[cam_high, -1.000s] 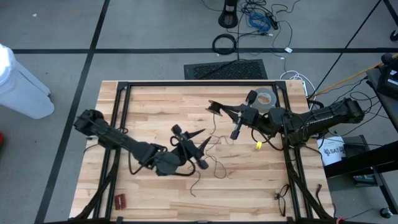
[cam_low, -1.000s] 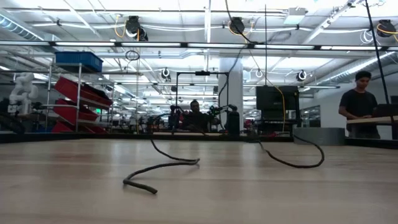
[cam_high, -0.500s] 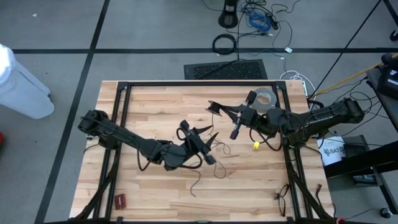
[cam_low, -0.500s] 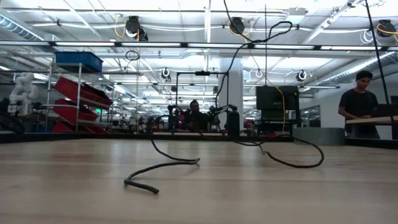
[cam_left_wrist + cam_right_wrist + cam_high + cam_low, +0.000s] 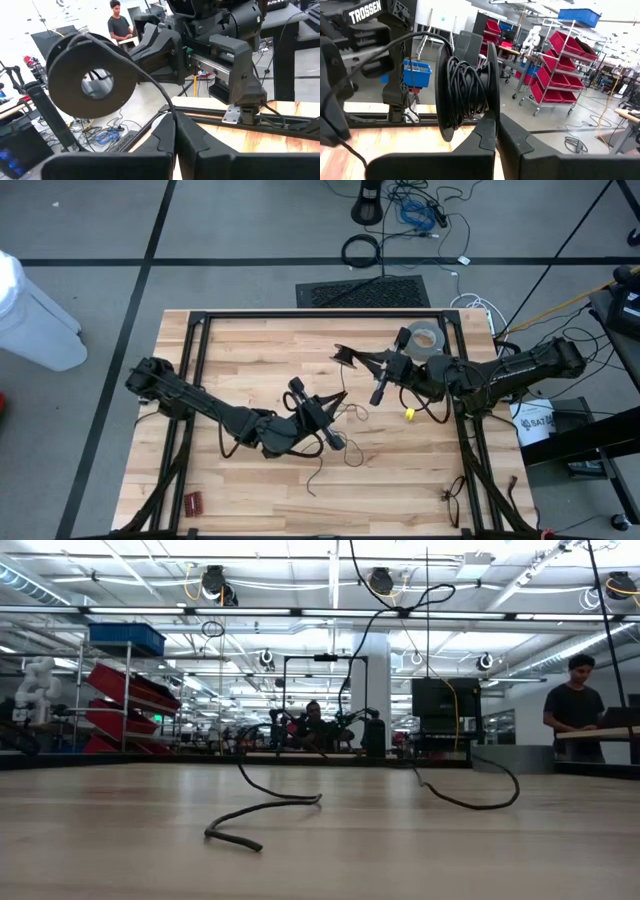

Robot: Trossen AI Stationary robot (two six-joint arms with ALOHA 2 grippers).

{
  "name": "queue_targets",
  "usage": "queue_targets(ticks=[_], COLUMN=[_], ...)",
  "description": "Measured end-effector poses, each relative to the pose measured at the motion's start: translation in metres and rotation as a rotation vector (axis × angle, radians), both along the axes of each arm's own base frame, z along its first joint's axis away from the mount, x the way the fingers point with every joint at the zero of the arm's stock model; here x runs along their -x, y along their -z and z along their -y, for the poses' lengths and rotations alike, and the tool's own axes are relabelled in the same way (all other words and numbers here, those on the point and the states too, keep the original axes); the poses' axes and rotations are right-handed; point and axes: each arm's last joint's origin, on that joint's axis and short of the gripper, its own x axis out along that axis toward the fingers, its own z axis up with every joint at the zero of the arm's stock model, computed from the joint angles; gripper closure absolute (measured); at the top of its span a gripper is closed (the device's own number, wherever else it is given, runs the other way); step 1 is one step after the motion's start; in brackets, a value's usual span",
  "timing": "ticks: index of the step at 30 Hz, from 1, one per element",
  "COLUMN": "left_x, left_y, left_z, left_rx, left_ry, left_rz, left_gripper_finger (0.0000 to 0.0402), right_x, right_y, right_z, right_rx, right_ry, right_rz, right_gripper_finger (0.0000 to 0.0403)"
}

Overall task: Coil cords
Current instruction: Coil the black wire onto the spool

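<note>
Look at the high view: your left gripper [image 5: 332, 430] sits just below the middle of the frame, high over the wooden table [image 5: 250, 350], with its arm running in from the left edge. Its fingers are pressed together, and in the left wrist view the cord [image 5: 150, 82] runs down into the seam between the two dark fingers [image 5: 167, 137], so you have it pinched there.

Your right gripper [image 5: 345, 355] is in the upper middle of the high view, its arm coming in from the right side of the table. Those fingers are also closed, and the right wrist view shows them clamped on the rim of a black spool [image 5: 465, 92] that already carries several turns of wound cord. The left wrist view sees the same spool face-on, upper left of that frame, with the cord leaving its edge and dropping to your left fingers.

The rest of the cord lies loose on the table. In the high view it loops around the centre between the two grippers, then trails toward the lower middle of the frame. In the low view one stretch rises off the tabletop out of the top of the frame, another curls flat at lower left with its free end resting on the wood, and a further bend sags at right.

A grey tape roll [image 5: 427, 338] lies on the table just beside the right arm. A person [image 5: 578, 705] stands at the right edge of the low view, well beyond the table.
</note>
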Motion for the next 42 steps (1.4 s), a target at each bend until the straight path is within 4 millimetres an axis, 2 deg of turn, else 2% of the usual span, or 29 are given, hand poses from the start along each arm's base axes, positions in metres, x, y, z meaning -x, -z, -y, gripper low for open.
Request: queue_targets(ticks=[9,24,33,42], left_x=[-0.003,-0.015,-0.022,-0.025], left_y=[-0.01,-0.012,-0.005,0.003], left_z=[-0.002,-0.027,-0.05,-0.063], left_rx=[-0.022,-0.005,0.065,0.104], left_ry=[0.094,0.236,0.221,0.224], left_rz=[0.07,0.105,0.081,0.025], left_gripper_finger=[0.0397,0.04,0.04,0.04], right_x=[0.0,-0.005,-0.005,-0.006], right_y=[0.003,0.008,0.008,0.008], right_z=[0.0,0.003,0.003,0.002], right_rx=[-0.028,-0.021,-0.018,-0.017], right_ry=[-0.002,0.034,0.031,0.009], right_rz=[-0.018,-0.04,-0.041,-0.042], right_gripper_finger=[0.0403,0.0403,0.0403,0.0403])
